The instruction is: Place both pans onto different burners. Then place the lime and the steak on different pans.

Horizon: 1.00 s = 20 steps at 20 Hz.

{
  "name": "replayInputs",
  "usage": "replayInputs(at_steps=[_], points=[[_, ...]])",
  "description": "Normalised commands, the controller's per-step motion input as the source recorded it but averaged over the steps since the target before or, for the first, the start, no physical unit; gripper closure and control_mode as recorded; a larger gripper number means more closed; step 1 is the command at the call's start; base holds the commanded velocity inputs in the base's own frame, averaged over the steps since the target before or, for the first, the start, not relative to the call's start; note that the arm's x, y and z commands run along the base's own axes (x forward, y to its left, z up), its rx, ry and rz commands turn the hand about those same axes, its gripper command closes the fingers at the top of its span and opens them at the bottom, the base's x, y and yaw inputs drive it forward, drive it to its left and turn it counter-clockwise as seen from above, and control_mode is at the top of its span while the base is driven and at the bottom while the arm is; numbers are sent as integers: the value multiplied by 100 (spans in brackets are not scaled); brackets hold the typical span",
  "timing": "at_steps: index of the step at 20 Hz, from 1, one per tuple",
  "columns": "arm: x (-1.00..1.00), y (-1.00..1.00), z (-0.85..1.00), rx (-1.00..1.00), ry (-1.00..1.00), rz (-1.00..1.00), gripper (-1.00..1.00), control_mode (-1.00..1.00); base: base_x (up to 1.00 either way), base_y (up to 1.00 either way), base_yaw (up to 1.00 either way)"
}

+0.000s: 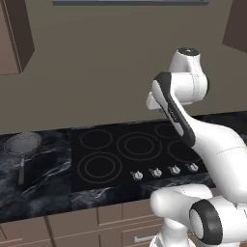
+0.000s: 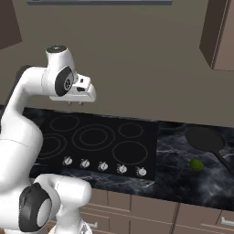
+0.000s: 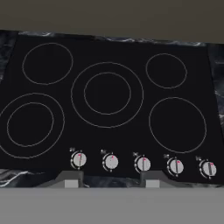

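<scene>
Neither pan is on a burner yet. The silvery-grey pan (image 1: 22,144) sits on the dark marble counter (image 1: 38,193) left of the cooktop (image 1: 140,154), its long thin handle (image 1: 21,171) pointing toward the near edge; the matte black pan (image 2: 204,138) lies on the counter right of the cooktop, its handle running off toward the near right. The lime (image 2: 196,165) rests on the marble just near of the black pan, close to its rim but apart from it. The steak I cannot find in these pictures. The gripper (image 2: 76,103) hangs high above the middle of the cooktop, pointing down, and in the hand view its fingertips (image 3: 72,179) stand partly apart with nothing between them. All five burner rings, including the large centre burner (image 3: 107,94), are bare, with the row of silver knobs (image 3: 142,164) along the near edge. The risks, as I judge them, come from reach and placement: both pans are well out to the sides, so the arm must swing far either way, and a grip on the thin handle could let the silver pan tip or twist as it lifts. Approaching the black pan carelessly could nudge the lime and send it rolling along the counter. Setting both pans close together on neighbouring rings could make them overlap, and a low carry could clip the knobs.
</scene>
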Motion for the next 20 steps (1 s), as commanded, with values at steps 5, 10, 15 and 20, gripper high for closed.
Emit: replayInputs(at_steps=[5,10,15,20], points=[[-27,5,0,0,-3,0,-100,-100,0,0,0],[-68,5,0,0,-10,-5,-100,-100,0,0,0],[-63,2,0,6,-1,-3,-100,-100,0,0,0],[-53,2,0,3,-1,-1,-100,-100,0,0,0]])
